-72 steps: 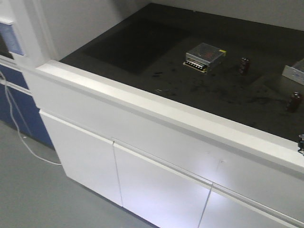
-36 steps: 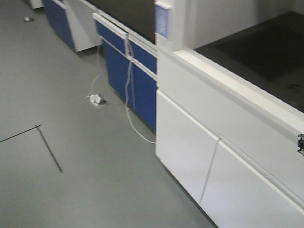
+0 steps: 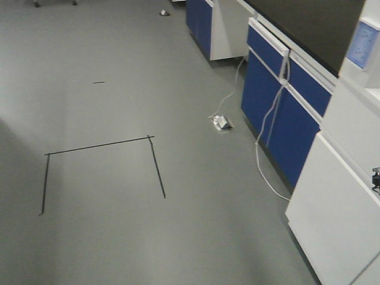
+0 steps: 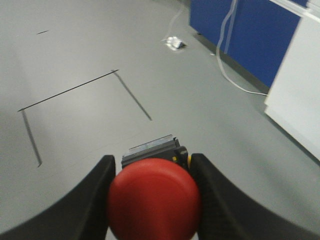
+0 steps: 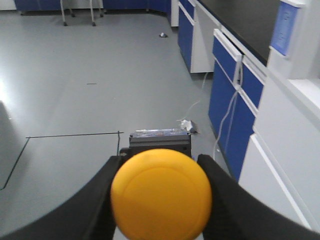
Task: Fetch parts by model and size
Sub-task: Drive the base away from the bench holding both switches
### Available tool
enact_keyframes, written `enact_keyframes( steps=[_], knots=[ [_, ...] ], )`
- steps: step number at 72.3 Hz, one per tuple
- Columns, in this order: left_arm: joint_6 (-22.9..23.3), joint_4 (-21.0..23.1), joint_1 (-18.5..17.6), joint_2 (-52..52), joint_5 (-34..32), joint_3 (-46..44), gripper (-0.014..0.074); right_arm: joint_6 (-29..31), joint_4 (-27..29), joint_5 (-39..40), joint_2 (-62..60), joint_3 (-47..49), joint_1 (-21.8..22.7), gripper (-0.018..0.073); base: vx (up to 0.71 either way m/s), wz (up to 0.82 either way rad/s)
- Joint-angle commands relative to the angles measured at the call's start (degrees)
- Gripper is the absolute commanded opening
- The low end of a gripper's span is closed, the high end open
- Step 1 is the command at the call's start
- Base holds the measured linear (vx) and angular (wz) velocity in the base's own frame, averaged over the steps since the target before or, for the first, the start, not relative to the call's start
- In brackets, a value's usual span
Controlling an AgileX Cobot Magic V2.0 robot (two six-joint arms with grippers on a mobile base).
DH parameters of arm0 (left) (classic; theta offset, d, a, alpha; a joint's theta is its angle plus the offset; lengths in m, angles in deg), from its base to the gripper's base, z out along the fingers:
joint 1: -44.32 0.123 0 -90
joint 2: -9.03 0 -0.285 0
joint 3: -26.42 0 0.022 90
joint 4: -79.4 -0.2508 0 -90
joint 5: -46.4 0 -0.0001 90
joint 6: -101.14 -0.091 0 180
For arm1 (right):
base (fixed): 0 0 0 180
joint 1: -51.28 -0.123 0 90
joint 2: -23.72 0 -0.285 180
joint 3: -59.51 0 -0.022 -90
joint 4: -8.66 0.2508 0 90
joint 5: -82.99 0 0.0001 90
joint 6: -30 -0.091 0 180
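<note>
The left tool (image 4: 152, 161) is clenched on the red mushroom-cap switch (image 4: 154, 200). The cap sits between the two dark fingers (image 4: 90, 200) and touches both, and its dark blocky base (image 4: 152, 149) projects just ahead of the fingertips. The right tool (image 5: 159, 159) is grasping the yellow-cap switch (image 5: 161, 192) in the same manner. The yellow cap fills the gap between that tool's fingers (image 5: 220, 200), and its dark housing (image 5: 160, 137) shows just ahead of the cap. Both switches are carried clear of the grey floor (image 3: 119, 237), which lies below and ahead of both tools. A thin black tape outline (image 3: 98, 145), open on the near side, is marked on the floor ahead of the tools and to their left. Blue cabinets (image 3: 279, 113) stand ahead and to the right of the tools, and a white cabinet (image 3: 338, 208) stands nearer on the same side. A white cable (image 3: 261, 142) hangs down the blue cabinet fronts to the floor. A small white item (image 3: 222, 123) lies on the floor just beside the cabinets, and it looks like a power outlet. In the front-facing view neither tool nor either switch is visible.
</note>
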Motion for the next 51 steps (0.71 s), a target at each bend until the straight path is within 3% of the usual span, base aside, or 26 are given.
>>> enact_keyframes(
  steps=[1, 28, 51],
  knots=[
    [0.11, 0.00, -0.13, 0.35, -3.65, -1.45, -0.0006, 0.34, -0.63, 4.74, 0.50, 1.51, 0.24, -0.0010, 0.11, 0.58],
    [0.11, 0.00, -0.13, 0.35, -3.65, -1.45, -0.0006, 0.34, -0.63, 4.74, 0.50, 1.51, 0.24, -0.0010, 0.15, 0.56],
    [0.11, 0.00, -0.13, 0.35, -3.65, -1.45, -0.0006, 0.34, -0.63, 4.68, 0.50, 1.51, 0.24, -0.0010, 0.28, 0.13]
  ],
)
